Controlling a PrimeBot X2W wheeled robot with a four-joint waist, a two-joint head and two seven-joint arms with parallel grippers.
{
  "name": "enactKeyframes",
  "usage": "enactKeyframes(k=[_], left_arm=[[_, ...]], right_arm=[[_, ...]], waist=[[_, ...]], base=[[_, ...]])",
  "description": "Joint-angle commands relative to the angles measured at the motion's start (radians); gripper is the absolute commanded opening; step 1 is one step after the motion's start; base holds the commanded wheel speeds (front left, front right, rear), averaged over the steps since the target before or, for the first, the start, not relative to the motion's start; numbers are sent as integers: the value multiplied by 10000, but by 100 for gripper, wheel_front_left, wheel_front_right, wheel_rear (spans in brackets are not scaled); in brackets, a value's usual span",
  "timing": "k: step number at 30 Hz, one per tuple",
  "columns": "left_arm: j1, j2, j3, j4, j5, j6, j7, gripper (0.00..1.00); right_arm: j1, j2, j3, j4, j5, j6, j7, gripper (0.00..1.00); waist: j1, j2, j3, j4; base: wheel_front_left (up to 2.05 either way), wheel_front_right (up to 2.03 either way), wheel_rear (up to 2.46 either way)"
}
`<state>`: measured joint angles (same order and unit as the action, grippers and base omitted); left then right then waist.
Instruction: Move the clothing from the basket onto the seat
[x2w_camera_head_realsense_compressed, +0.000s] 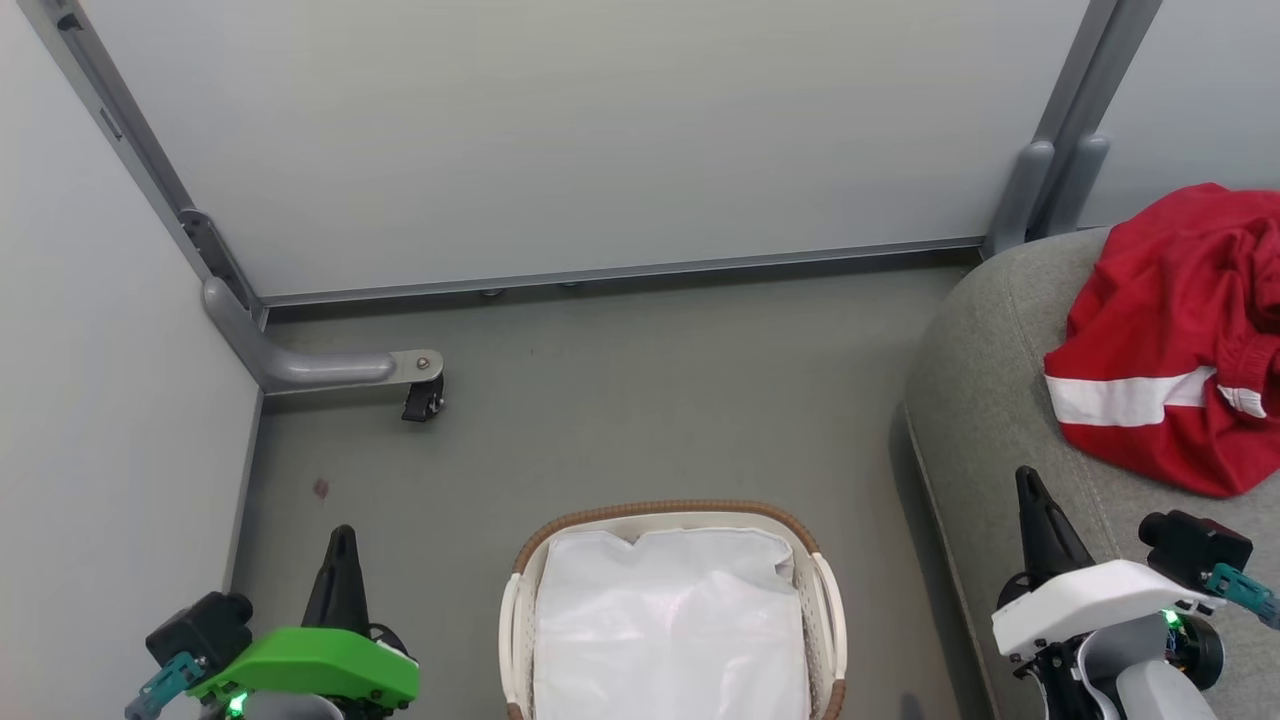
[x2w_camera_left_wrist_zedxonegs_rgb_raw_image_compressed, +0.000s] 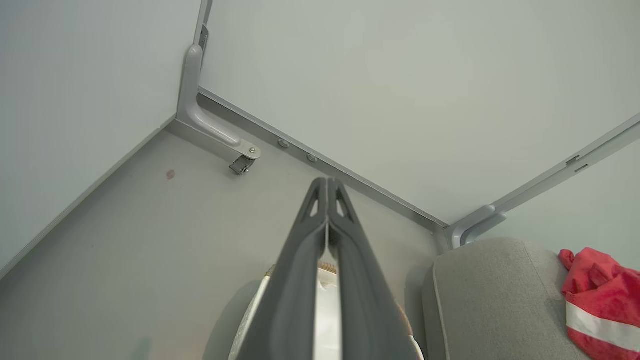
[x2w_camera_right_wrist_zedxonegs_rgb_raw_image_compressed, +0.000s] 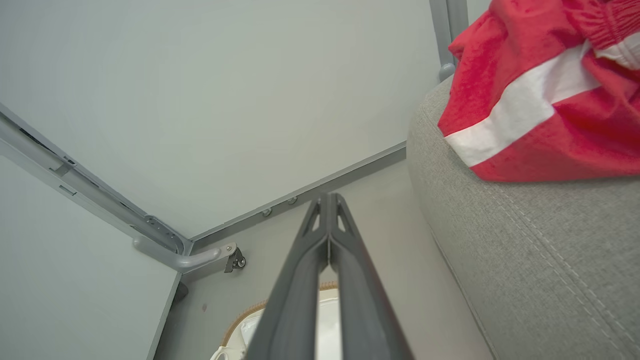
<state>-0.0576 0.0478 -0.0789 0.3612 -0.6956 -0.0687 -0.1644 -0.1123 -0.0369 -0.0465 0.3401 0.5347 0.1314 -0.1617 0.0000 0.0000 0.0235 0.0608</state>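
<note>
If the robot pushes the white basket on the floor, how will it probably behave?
The basket looks like thin plastic holding just a white liner, so it is probably light. On the smooth grey floor it would likely slide easily rather than tip, since it seems wide.

Grey floor (x2w_camera_head_realsense_compressed: 620, 400) under basket (x2w_camera_head_realsense_compressed: 660, 510); red clothing (x2w_camera_head_realsense_compressed: 1170, 340) on grey seat (x2w_camera_head_realsense_compressed: 990, 400)

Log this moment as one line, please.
clothing: on seat | basket: white liner showing | left gripper: shut, empty | right gripper: shut, empty
</note>
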Motion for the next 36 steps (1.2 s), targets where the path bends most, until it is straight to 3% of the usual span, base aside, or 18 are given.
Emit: enactKeyframes(k=[1, 36], left_arm=[[-238, 20, 104, -193, -356, -67, 76, 0], [-414, 29, 937, -648, -4296, -325, 1293, 0]], right_arm=[[-84, -66, -54, -203, 412, -2, 86, 0], [-28, -112, -338, -566, 5050, -5, 1285, 0]], waist=[[0, 0, -3, -9], [0, 0, -71, -210]], base=[[0, 0, 0], [0, 0, 0]])
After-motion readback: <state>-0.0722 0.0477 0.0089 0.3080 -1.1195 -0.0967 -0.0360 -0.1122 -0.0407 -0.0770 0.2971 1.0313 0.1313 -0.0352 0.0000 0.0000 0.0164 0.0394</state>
